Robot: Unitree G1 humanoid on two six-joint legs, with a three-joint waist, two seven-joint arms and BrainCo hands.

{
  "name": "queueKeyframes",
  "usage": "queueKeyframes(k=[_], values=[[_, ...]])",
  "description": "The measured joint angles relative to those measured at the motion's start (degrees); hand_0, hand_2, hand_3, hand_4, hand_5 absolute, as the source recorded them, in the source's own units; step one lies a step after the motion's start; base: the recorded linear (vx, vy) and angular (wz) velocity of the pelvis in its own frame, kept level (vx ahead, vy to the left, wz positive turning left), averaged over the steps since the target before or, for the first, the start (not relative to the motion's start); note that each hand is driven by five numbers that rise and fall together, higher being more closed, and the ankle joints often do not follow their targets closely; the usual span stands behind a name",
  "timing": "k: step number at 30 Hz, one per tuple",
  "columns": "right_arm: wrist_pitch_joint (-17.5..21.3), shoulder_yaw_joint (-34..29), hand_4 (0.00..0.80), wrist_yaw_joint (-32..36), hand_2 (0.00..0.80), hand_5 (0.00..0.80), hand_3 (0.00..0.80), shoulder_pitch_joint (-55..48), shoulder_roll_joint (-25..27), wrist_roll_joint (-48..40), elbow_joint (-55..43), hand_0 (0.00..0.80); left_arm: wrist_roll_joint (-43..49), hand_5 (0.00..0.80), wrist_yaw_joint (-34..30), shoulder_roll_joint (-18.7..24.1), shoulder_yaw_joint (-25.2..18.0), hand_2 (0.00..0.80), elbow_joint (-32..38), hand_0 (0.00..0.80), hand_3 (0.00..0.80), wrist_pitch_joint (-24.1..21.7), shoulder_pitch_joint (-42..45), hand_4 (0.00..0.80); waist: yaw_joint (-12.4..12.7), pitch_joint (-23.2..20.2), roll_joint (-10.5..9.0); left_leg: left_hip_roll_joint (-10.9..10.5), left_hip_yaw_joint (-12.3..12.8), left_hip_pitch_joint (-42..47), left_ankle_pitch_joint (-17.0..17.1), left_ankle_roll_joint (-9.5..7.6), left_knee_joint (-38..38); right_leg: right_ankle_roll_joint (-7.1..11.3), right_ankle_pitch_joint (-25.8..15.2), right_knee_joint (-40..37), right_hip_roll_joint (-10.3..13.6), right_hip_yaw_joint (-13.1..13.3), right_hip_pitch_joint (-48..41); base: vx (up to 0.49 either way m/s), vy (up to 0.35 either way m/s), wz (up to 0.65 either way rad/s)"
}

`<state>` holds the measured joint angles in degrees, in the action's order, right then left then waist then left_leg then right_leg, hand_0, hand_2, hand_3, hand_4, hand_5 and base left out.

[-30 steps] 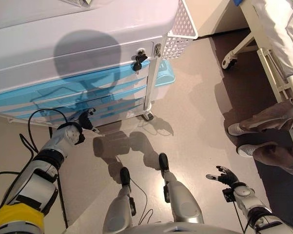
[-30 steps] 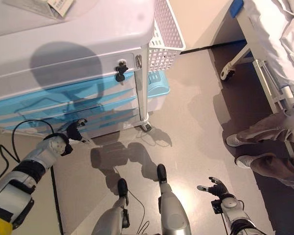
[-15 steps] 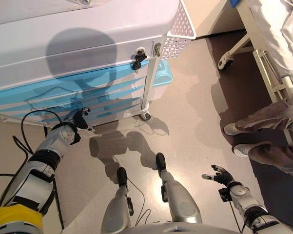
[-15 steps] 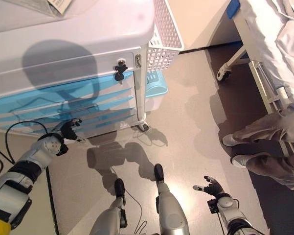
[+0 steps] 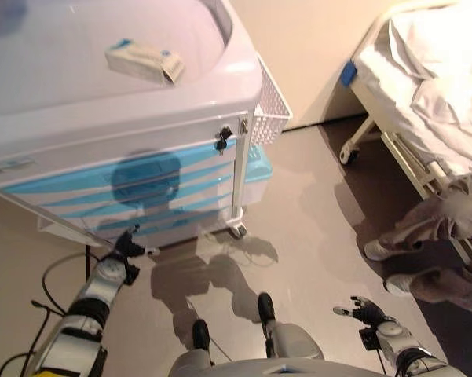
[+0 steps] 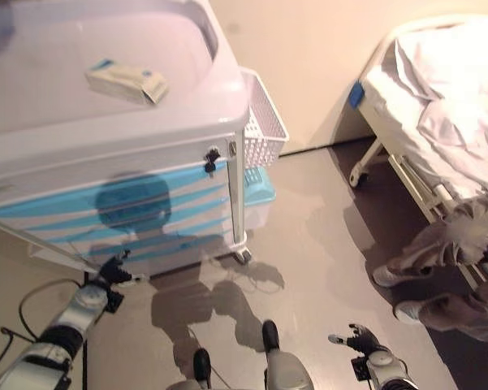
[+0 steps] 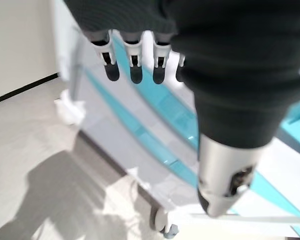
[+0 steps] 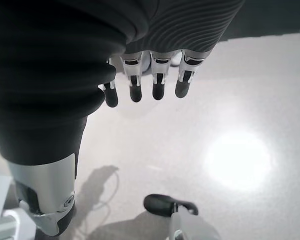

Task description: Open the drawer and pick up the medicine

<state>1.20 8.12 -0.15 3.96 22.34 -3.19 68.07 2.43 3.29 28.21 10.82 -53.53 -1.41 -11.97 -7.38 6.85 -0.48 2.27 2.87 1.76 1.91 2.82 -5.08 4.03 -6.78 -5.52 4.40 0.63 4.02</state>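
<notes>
While the left hand [image 5: 124, 245] hovers with fingers relaxed near the lowest drawer [image 5: 184, 225], that stiff front likely slides easily if hooked under its blue lip.

Cart [image 5: 141, 102] cut off at the left edge, drawers [image 5: 141, 184] closed with contents hidden, bed [image 5: 424, 94] cropped at right.
</notes>
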Motion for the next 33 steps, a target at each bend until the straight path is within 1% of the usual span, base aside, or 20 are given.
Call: queueKeyframes(k=[1,2,4,5,6,7,9,11,12,13,14,16,18,21,25,29,33], values=[[-0.1,-0.7,0.000,0.0,0.000,0.000,0.000,-0.7,0.0,0.2,0.2,0.000,-0.1,0.000,0.0,-0.9,-0.8,0.000,0.0,0.000,0.000,0.0,1.0,0.000,0.3,-0.9,0.45,0.0,0.0,0.2,-0.2,-0.01,0.0,0.01,0.1,0.0,-0.1,0.0,0.0,0.000,0.000,0.00],[-0.5,-1.0,0.000,0.0,0.000,0.000,0.000,-1.5,0.2,0.4,1.2,0.000,-1.4,0.000,0.0,-2.6,-2.0,0.000,0.0,0.000,0.000,-0.1,3.4,0.000,1.3,-2.6,1.65,0.1,-0.1,0.4,-0.6,-0.24,-0.2,-0.04,0.2,0.0,-0.2,-0.2,-0.4,0.000,0.000,0.00],[-0.5,-1.2,0.000,0.0,0.000,0.000,0.000,-2.1,0.3,0.4,1.7,0.000,-1.6,0.000,-0.1,-3.7,-2.9,0.000,-0.2,0.000,0.000,0.1,4.8,0.000,1.1,-3.4,2.36,0.1,-0.2,0.7,-0.7,-0.09,-0.2,-0.09,0.3,0.0,-0.3,-0.2,-0.5,0.049,-0.017,0.06],[-0.7,-1.7,0.000,0.0,0.000,0.000,0.000,-1.9,0.3,0.5,2.8,0.000,-2.3,0.000,-0.4,-4.8,-4.4,0.000,-1.1,0.000,0.000,-0.1,6.7,0.000,2.0,-4.5,3.18,0.3,-0.6,0.7,-0.7,-0.04,-0.2,-0.40,0.5,0.0,-0.1,-0.9,-1.0,0.050,-0.014,0.12],[-0.8,-2.1,0.000,0.0,0.000,0.000,0.000,-1.9,0.3,0.5,3.2,0.000,-2.8,0.000,-0.5,-5.5,-5.3,0.000,-1.9,0.000,0.000,-0.1,7.4,0.000,1.9,-4.8,3.47,0.3,-0.9,1.1,-0.7,-0.04,-0.2,-0.35,0.5,0.0,-0.1,-1.2,-1.5,0.044,-0.009,0.18],[-1.0,-3.1,0.000,0.0,0.000,0.000,0.000,-2.4,0.3,0.5,3.8,0.000,-3.8,0.000,-0.8,-6.4,-5.2,0.000,-3.6,0.000,0.000,0.1,9.0,0.000,1.7,-5.3,3.35,0.5,-1.3,2.0,-0.8,0.00,-0.2,-0.36,0.8,0.0,-0.3,-1.4,-2.3,0.017,0.001,0.14],[-1.3,-3.1,0.000,0.0,0.000,0.000,0.000,-2.7,0.5,0.5,4.4,0.000,-3.8,0.000,-1.1,-7.0,-5.1,0.000,-6.3,0.000,0.000,-0.1,9.7,0.000,2.1,-6.4,3.59,0.6,-1.7,2.2,-0.8,0.05,-0.2,-0.56,1.0,0.0,-0.4,-1.7,-2.7,0.009,0.001,0.10],[-1.4,-3.1,0.000,0.0,0.000,0.000,0.000,-2.7,0.5,0.5,4.4,0.000,-3.8,0.000,-1.2,-7.5,-5.5,0.000,-10.5,0.000,0.000,0.4,10.5,0.000,2.3,-7.2,3.72,0.7,-2.0,2.7,-0.8,0.04,-0.2,-0.79,1.2,0.0,-0.4,-2.2,-3.6,-0.004,0.007,0.09],[-1.5,-3.1,0.000,0.0,0.000,0.000,0.000,-2.8,0.5,0.5,4.4,0.000,-3.8,0.000,-1.2,-7.8,-5.7,0.000,-11.5,0.000,0.000,0.5,11.0,0.000,2.2,-7.3,3.31,0.6,-2.2,2.7,-0.8,0.05,-0.2,-0.68,1.3,0.0,-0.4,-2.5,-3.8,0.004,0.006,0.13],[-1.5,-3.1,0.000,0.0,0.000,0.000,0.000,-3.3,0.5,0.5,4.4,0.000,-3.8,0.000,-1.3,-8.2,-5.5,0.000,-12.2,0.000,0.000,1.0,11.5,0.000,1.9,-7.8,3.33,0.5,-2.5,2.8,-0.8,0.06,-0.1,-0.57,1.4,0.0,-0.4,-2.7,-3.7,0.012,0.011,0.14],[-1.5,-3.1,0.000,0.0,0.000,0.000,0.000,-3.8,0.4,0.5,4.6,0.000,-3.8,0.000,-1.6,-8.3,-5.3,0.000,-12.7,0.000,0.000,0.9,11.8,0.000,2.2,-8.3,3.01,0.6,-2.8,2.7,-0.8,0.05,-0.2,-0.64,1.5,0.0,-0.3,-2.9,-3.9,0.005,0.018,0.12],[-1.5,-3.1,0.000,0.0,0.000,0.000,0.000,-3.9,0.1,0.5,4.6,0.000,-4.4,0.000,-1.7,-9.2,-7.3,0.000,-14.5,0.000,0.000,0.9,12.6,0.000,2.4,-8.8,2.99,0.5,-2.9,2.9,-0.8,0.04,-0.1,-0.48,1.4,0.0,-0.4,-3.0,-4.2,0.000,0.008,0.03],[-1.5,-3.1,0.000,0.1,0.000,0.000,0.000,-4.3,0.0,0.5,4.7,0.000,-4.5,0.000,-1.9,-10.0,-7.5,0.000,-16.2,0.000,0.000,1.1,13.6,0.000,2.3,-8.9,2.72,0.5,-3.0,3.6,-0.9,0.04,0.0,-0.38,1.6,0.0,-0.4,-3.0,-4.9,0.000,0.000,0.00],[-1.5,-3.1,0.000,0.2,0.000,0.000,0.000,-4.9,-0.3,0.5,5.5,0.000,-4.5,0.000,-2.3,-10.7,-7.7,0.000,-19.8,0.000,0.000,1.3,14.7,0.000,3.2,-9.6,2.38,0.5,-3.1,3.7,-1.1,0.04,-0.2,-0.35,1.8,0.0,-0.3,-3.4,-5.5,0.000,0.005,0.01],[-1.6,-3.1,0.000,0.8,0.000,0.000,0.000,-5.8,-0.5,0.8,6.8,0.000,-4.4,0.000,-2.9,-11.2,-7.7,0.000,-20.7,0.000,0.000,1.8,16.2,0.000,4.0,-9.9,2.32,0.5,-3.7,3.9,-1.1,0.03,-0.2,-0.68,2.2,0.0,-0.3,-3.9,-5.9,-0.007,0.009,0.08],[-1.6,-3.0,0.000,1.0,0.000,0.000,0.000,-5.9,-1.0,1.4,7.0,0.000,-4.2,0.000,-3.3,-11.7,-7.6,0.000,-21.9,0.000,0.000,2.2,16.8,0.000,4.1,-10.0,2.55,0.5,-4.4,3.7,-1.1,-0.02,-0.1,-0.69,2.2,0.0,-0.3,-4.4,-6.0,-0.012,0.012,0.07],[-1.6,-3.0,0.000,1.0,0.000,0.000,0.000,-5.9,-1.0,1.5,7.1,0.000,-4.1,0.000,-3.3,-12.0,-7.6,0.000,-21.9,0.000,0.000,2.2,17.2,0.000,4.2,-10.0,2.54,0.6,-4.7,3.7,-1.1,-0.03,0.0,-0.59,2.2,0.0,-0.4,-4.7,-6.2,-0.004,0.005,0.03]])
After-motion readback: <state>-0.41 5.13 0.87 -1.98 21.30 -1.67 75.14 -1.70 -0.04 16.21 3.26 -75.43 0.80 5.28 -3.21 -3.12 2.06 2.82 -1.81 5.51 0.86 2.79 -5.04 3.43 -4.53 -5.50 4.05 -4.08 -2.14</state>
